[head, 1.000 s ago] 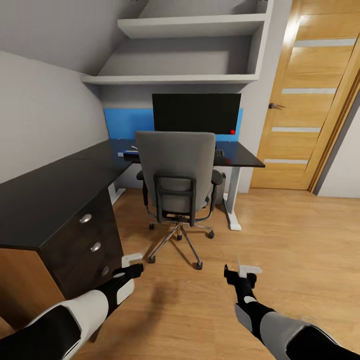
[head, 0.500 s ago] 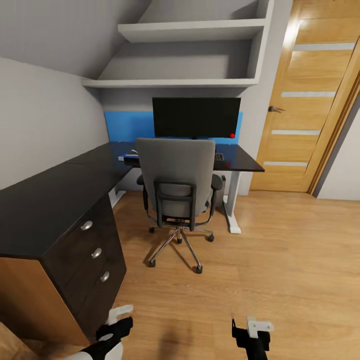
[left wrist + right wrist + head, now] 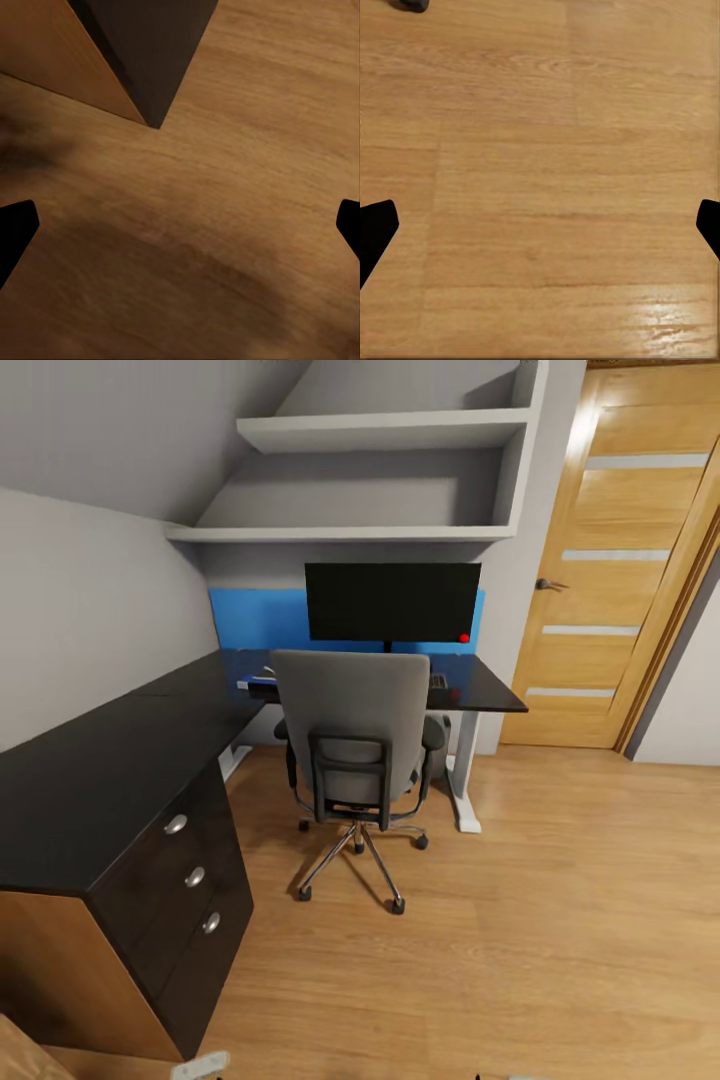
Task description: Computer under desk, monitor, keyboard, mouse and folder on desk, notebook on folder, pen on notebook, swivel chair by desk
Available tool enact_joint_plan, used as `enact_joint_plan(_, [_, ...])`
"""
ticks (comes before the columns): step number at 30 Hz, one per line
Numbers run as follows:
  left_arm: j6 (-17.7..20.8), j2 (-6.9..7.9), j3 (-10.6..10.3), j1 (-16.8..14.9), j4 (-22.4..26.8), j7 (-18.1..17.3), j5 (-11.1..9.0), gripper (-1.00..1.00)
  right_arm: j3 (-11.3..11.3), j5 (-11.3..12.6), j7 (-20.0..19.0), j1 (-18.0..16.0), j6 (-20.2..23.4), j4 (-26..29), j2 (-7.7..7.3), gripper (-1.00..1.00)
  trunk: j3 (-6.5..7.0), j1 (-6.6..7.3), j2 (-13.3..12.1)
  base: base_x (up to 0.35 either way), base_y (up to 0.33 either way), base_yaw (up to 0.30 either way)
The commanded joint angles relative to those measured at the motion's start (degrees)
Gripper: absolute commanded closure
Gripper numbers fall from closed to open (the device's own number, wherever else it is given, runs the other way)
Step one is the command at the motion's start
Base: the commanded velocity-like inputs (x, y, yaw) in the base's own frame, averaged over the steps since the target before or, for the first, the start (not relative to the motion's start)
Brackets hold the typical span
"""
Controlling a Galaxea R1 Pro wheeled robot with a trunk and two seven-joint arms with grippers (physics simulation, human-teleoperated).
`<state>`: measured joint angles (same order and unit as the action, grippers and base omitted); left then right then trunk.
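The grey swivel chair (image 3: 350,730) stands with its back to me, pushed up to the far side of the black L-shaped desk (image 3: 110,770). Behind it the black monitor (image 3: 392,602) stands upright on the desk. A dark end of the keyboard (image 3: 438,681) shows to the right of the chair back, and something flat and bluish (image 3: 256,682) lies at the desk edge to its left. A grey box (image 3: 446,752), maybe the computer, sits under the desk. My left gripper (image 3: 180,225) and right gripper (image 3: 540,225) hang open over bare floor, holding nothing.
The desk's dark three-knob drawer unit (image 3: 190,880) is close at my left; its corner (image 3: 150,52) is in the left wrist view. A wooden door (image 3: 610,580) is at the right, wall shelves (image 3: 380,530) hang above the desk. Wood floor (image 3: 560,920) stretches right of the chair.
Both arms have dropped out of the bottom of the head view. The camera has tilted up slightly, so the whole scene sits a little lower. Chair and desk things have not moved.
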<state>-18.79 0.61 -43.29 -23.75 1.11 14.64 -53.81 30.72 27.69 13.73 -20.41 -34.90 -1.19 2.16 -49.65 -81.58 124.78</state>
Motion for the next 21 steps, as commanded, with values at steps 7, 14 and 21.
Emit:
enact_joint_plan(7, [-0.62, 0.38, -0.61, 0.10, 0.12, 0.31, -0.24, -1.00, 0.49, 0.26, 0.24, 0.01, -0.17, -0.13, 0.04, -1.00, 1.21, 1.55, -2.80, 0.000, 0.000, 0.000])
enact_joint_plan(14, [-0.60, 0.38, -0.59, 0.10, 0.12, 0.32, -0.23, -1.00, 0.49, 0.26, 0.24, 0.02, -0.17, -0.13, 0.04, -1.00, 2.47, 3.09, -5.61, 0.000, 0.000, 0.000])
enact_joint_plan(21, [-0.41, 0.44, -0.62, 0.10, 0.12, 0.31, -0.23, -1.00, 0.49, 0.26, 0.24, 0.02, -0.17, -0.13, 0.04, -1.00, 3.72, 4.63, -8.42, 0.000, 0.000, 0.000])
